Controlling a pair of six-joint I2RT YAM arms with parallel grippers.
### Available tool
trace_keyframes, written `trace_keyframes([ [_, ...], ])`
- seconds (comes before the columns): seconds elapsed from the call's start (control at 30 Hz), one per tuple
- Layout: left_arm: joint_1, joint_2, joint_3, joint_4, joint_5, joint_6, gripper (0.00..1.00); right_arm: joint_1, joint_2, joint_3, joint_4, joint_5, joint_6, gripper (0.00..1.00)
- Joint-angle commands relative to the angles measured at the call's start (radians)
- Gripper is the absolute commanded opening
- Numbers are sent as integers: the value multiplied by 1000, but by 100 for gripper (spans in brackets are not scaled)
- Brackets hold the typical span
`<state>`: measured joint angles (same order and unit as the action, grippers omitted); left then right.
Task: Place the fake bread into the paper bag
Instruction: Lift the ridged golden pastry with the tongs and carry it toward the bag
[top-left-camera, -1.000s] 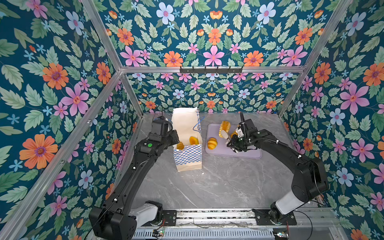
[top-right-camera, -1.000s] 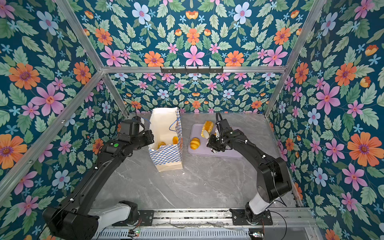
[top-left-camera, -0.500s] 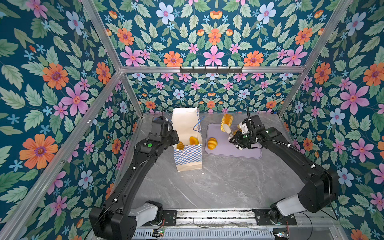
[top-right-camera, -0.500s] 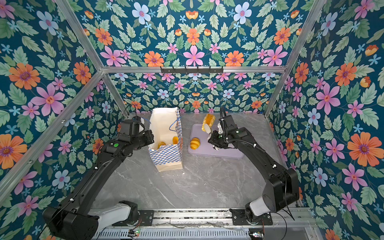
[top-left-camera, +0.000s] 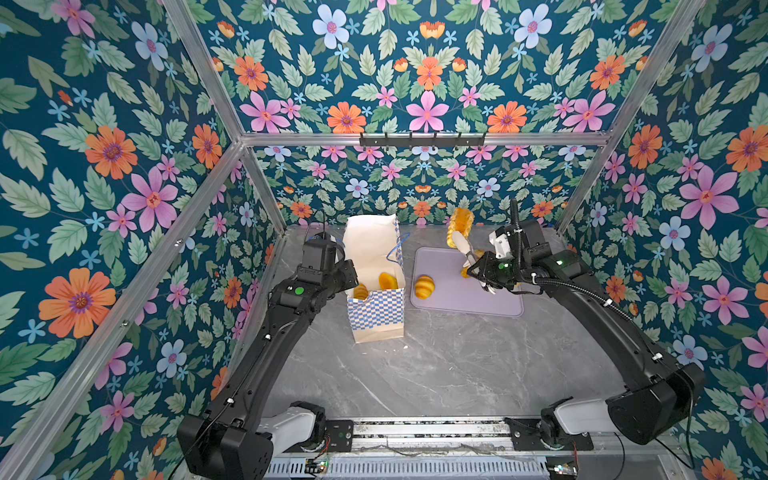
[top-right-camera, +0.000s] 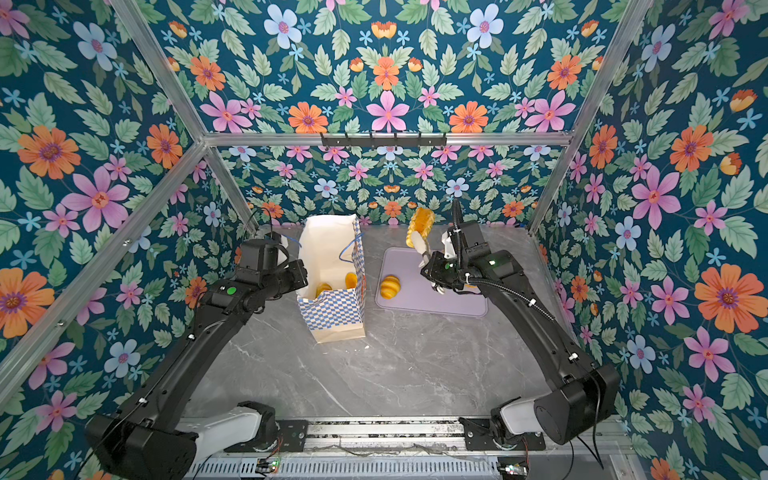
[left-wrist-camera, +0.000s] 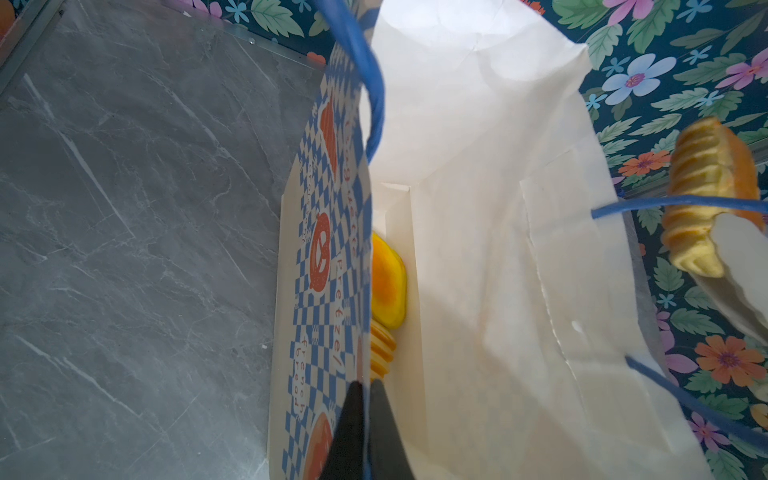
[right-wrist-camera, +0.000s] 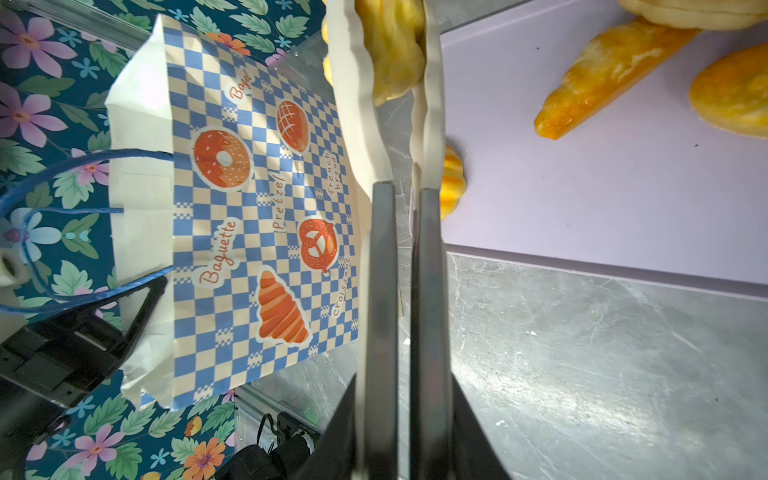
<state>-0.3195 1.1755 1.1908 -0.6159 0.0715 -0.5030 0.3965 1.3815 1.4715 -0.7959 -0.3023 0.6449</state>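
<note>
the right claw (top-left-camera: 458, 240) is clamped on only the lower end of a ridged loaf (top-left-camera: 460, 219), held in the air near the bag (top-left-camera: 376, 316), over the far edge of the tray (top-left-camera: 490, 303); so short a grip could let it pivot or slip. the left claw (left-wrist-camera: 365, 390) pinches the bag's wall, yet the blue handle (left-wrist-camera: 648, 206) by the mouth might snag the loaf.

Two matte-black arms on a slotted metal rail (top-left-camera: 415, 428)

The left arm (top-left-camera: 266, 332) and right arm (top-left-camera: 615, 328) are built of rounded black links dotted with small pale fasteners. Each has a green light (top-left-camera: 298, 290) near its far end and a white housing (top-left-camera: 291, 424) at its near base. A black corrugated cable (top-left-camera: 582, 291), tied with white straps, runs along the right arm. The right gripper (top-left-camera: 456, 237) has cream fingers (right-wrist-camera: 359, 124) on dark grey bars.
</note>
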Motion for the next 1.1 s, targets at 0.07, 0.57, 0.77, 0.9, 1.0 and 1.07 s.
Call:
trace_keyframes([
  [0.07, 0, -3, 12, -2, -8, -9, 5, 0, -33, 49, -21, 12, -30, 25],
  [0.57, 0, 7, 20, 4, -6, -17, 4, 6, -95, 155, -69, -31, -59, 25],
  [0.77, 0, 9, 20, 8, -5, -21, 5, 41, -91, 194, -86, -23, -63, 25],
  [0.9, 0, 9, 21, 8, -4, -21, 5, 72, -81, 212, -90, -11, -64, 24],
  [1.0, 0, 9, 21, 8, -2, -23, 4, 97, -70, 228, -91, -5, -64, 24],
  [1.07, 0, 9, 21, 7, -2, -23, 4, 113, -64, 244, -95, 3, -64, 24],
])
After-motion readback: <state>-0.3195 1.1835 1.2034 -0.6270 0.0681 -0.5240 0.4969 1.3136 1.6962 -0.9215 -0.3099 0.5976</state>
